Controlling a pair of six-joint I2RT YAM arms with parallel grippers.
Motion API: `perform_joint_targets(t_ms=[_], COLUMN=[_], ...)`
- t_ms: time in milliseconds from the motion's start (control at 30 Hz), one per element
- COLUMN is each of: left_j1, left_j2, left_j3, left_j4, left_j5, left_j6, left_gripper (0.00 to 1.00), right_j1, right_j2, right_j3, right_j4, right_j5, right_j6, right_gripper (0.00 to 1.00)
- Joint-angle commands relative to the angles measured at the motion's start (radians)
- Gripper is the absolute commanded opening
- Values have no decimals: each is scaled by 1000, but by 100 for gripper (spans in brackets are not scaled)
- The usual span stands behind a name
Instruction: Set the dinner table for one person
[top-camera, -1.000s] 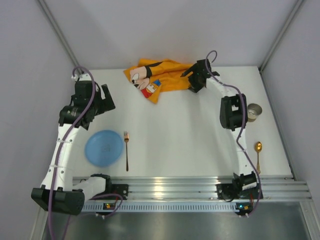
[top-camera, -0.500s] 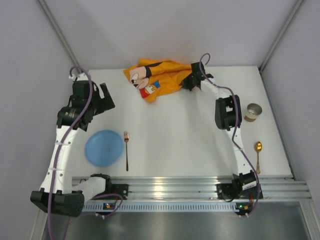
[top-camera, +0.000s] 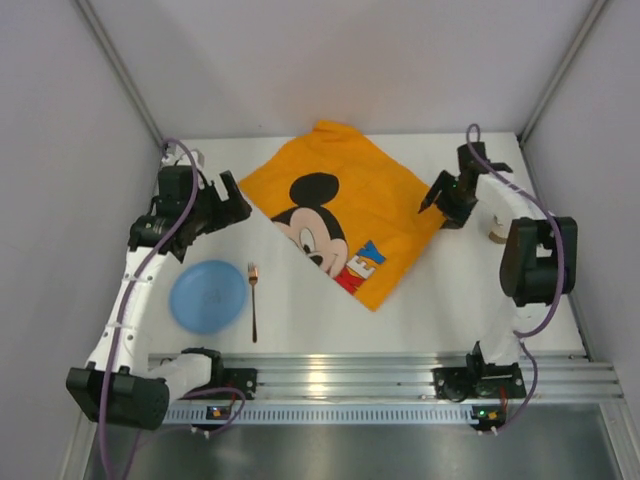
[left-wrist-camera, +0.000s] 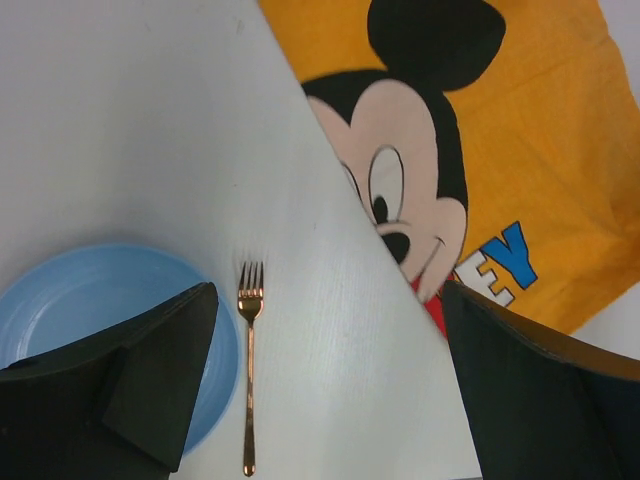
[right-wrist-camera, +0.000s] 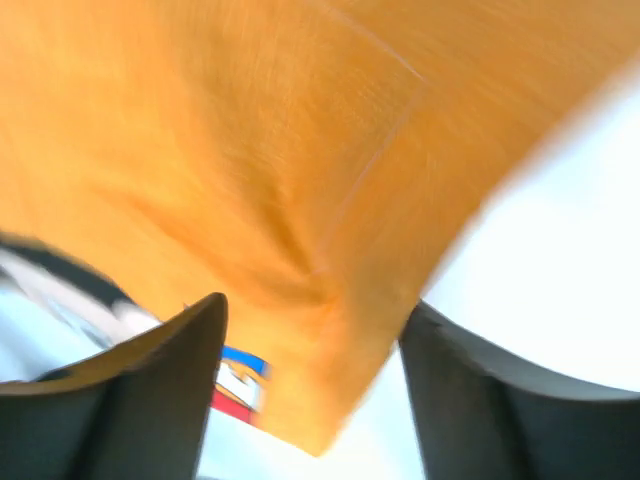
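Observation:
The orange Mickey Mouse mat (top-camera: 340, 215) lies spread flat as a diamond on the white dinner table (top-camera: 320, 325). My left gripper (top-camera: 237, 206) is open and empty at the mat's left corner. In the left wrist view (left-wrist-camera: 328, 300) its fingers stand wide apart over table, plate and fork, with the mat (left-wrist-camera: 480, 130) beyond them. My right gripper (top-camera: 435, 200) is open at the mat's right corner. In the blurred right wrist view (right-wrist-camera: 315, 305) orange cloth (right-wrist-camera: 300, 150) shows beyond the spread fingers. A blue plate (top-camera: 208, 296) and a copper fork (top-camera: 253, 300) lie at the front left.
The plate (left-wrist-camera: 90, 320) and fork (left-wrist-camera: 249, 380) also show in the left wrist view. A bit of a metal cup (top-camera: 492, 236) peeks out behind the right arm. The ribbed aluminium rail (top-camera: 340, 365) runs along the near edge. Grey walls close the sides and back.
The mat was bunched at the back and now lies unfolded toward the middle. My right gripper swung right and nearer. My left gripper moved right. The right arm now covers the spoon.

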Motion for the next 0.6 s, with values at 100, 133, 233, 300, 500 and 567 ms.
perform_joint_targets(t_ms=[100, 133, 233, 300, 500, 567], left_j1=[-21, -39, -84, -108, -122, -124], left_j2=[60, 106, 225, 299, 660, 800], left_j3=[-45, -39, 2, 54, 268, 345], left_j4=[161, 172, 187, 199, 161, 146], left_j5=[143, 140, 109, 72, 49, 75], left_j6=[-46, -36, -11, 3, 61, 72], left_gripper=[99, 99, 99, 99, 98, 98], right_j1=[-61, -51, -17, 6, 45, 48], right_j2=[-49, -57, -97, -120, -221, -235], right_j3=[197, 226, 283, 270, 113, 66], right_j4=[-205, -222, -250, -250, -215, -204], right_j5=[184, 193, 187, 154, 98, 95], right_j6=[-176, -177, -171, -162, -158, -165], right_gripper=[100, 100, 100, 100, 100, 100])
